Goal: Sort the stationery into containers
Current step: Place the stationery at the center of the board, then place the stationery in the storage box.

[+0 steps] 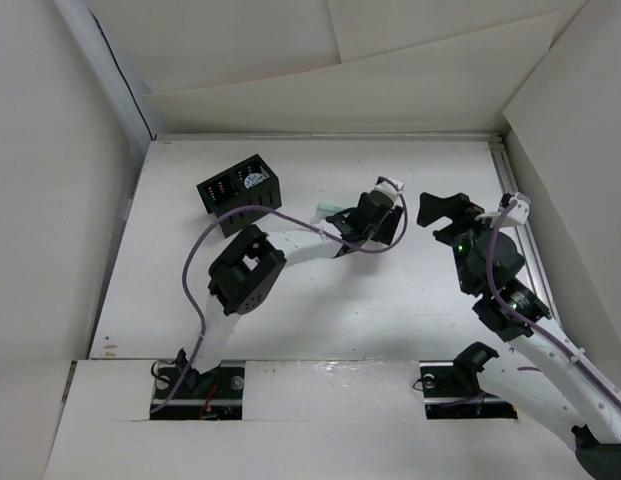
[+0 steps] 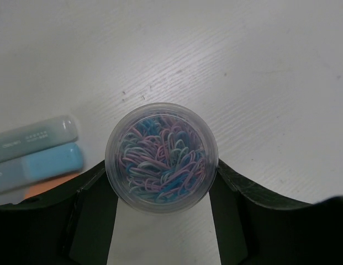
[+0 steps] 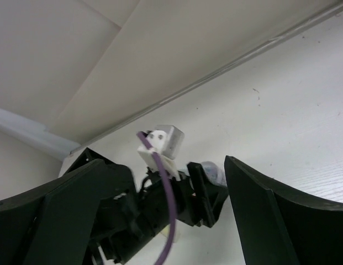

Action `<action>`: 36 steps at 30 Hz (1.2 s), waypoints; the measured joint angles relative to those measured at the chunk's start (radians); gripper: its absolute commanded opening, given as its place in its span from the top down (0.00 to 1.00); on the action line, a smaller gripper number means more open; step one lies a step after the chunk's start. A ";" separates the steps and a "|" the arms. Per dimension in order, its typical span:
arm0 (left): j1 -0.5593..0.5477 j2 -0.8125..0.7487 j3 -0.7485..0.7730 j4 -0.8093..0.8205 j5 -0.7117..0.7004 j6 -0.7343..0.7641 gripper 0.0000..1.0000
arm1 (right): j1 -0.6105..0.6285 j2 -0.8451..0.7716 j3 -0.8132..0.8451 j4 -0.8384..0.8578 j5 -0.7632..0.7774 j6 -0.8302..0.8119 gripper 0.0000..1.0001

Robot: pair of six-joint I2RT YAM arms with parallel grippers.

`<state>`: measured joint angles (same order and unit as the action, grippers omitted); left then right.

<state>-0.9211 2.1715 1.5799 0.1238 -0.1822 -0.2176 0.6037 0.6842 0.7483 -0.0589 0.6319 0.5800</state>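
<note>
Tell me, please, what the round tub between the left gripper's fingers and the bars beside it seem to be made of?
The round tub: likely clear plastic, slightly frosted; its contents show through. The paper clips inside: probably coated wire, in matte pink, blue and white loops. The bars: apparently smooth plastic with a satin sheen; the grey-green one carries fine print.

On the white, faintly grained desk (image 2: 254, 66), a clear round tub (image 2: 161, 157) showed pink, blue and white clips, beside a grey-green bar (image 2: 36, 138), a light blue bar (image 2: 47, 164) and an orange bar (image 2: 49, 186); the organiser (image 1: 262, 200) was black.
</note>
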 measured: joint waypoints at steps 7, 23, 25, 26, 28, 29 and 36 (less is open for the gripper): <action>0.045 -0.199 -0.037 0.041 -0.025 -0.051 0.63 | 0.000 -0.029 -0.009 0.006 -0.001 0.000 0.06; 0.535 -0.483 -0.258 0.019 -0.269 -0.255 0.62 | 0.005 0.083 -0.011 0.007 -0.063 -0.002 0.06; 0.535 -0.481 -0.258 -0.003 -0.300 -0.256 0.62 | 0.009 0.090 -0.011 0.008 -0.069 -0.005 0.06; 0.530 -0.478 -0.257 -0.010 -0.311 -0.256 0.62 | 0.012 0.094 -0.011 0.007 -0.072 -0.007 0.06; 0.529 -0.464 -0.255 -0.021 -0.322 -0.256 0.62 | 0.013 0.102 -0.011 0.008 -0.079 -0.008 0.06; 0.529 -0.454 -0.254 -0.024 -0.320 -0.256 0.62 | 0.013 0.106 -0.011 0.008 -0.082 -0.008 0.06; 0.601 -0.394 -0.254 -0.050 -0.276 -0.268 0.62 | 0.013 0.123 -0.011 0.007 -0.093 -0.015 0.06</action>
<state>-0.3199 1.7775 1.3262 0.0738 -0.4580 -0.4854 0.6167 0.8070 0.7376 -0.0517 0.5385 0.5652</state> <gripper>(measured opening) 0.545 0.939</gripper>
